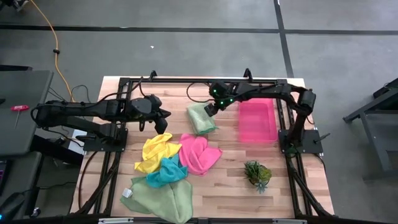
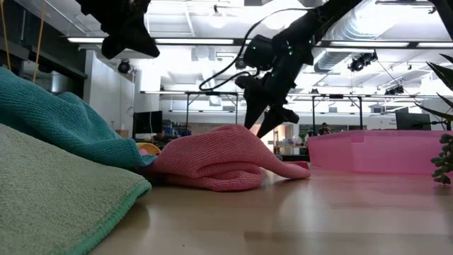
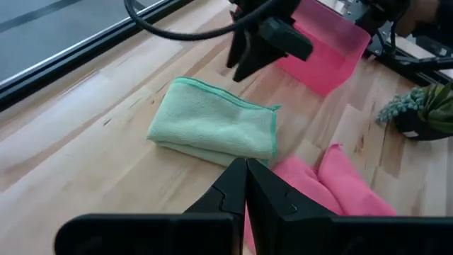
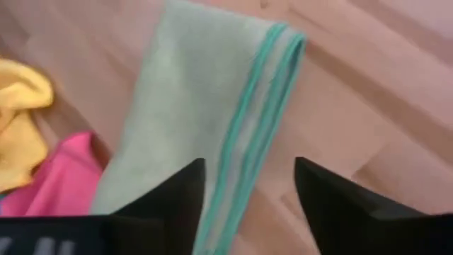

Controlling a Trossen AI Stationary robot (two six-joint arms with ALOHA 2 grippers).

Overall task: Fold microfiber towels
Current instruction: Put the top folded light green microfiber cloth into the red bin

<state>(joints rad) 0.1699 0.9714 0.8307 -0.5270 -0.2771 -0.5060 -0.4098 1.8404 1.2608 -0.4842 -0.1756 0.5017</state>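
Step in hand: release of a finished fold. Right gripper [image 1: 210, 109] hovering over the folded pale green towel [image 1: 201, 118], jaws spread and empty, with the towel's teal-stitched edge visible between the fingers in the right wrist view. Folded towel lying flat near the far edge of the wooden table [image 1: 298, 186], between the two arms, just beside the pink plastic tray [image 1: 257, 121] but apart from it. Left gripper [image 1: 163, 124] clenched shut on nothing, poised above the table near the heap.

Left to do, by the look of it: four towels, all unfolded. Yellow towel [image 1: 157, 152] and hot pink towel [image 1: 198, 153] crumpled side by side mid-table, teal towel [image 1: 166, 172] bunched on top of their near edges, second pale green towel [image 1: 159, 198] sprawled at the near edge toward the left corner. Next move probably calls for pulling one cloth free of the overlap and spreading it flat before any crease.

Cloths soft, fuzzy, limp, likely to drag neighbours along. Tray rigid, rectangular, translucent. Small spiky green plant [image 1: 257, 173] standing toward the near right corner.
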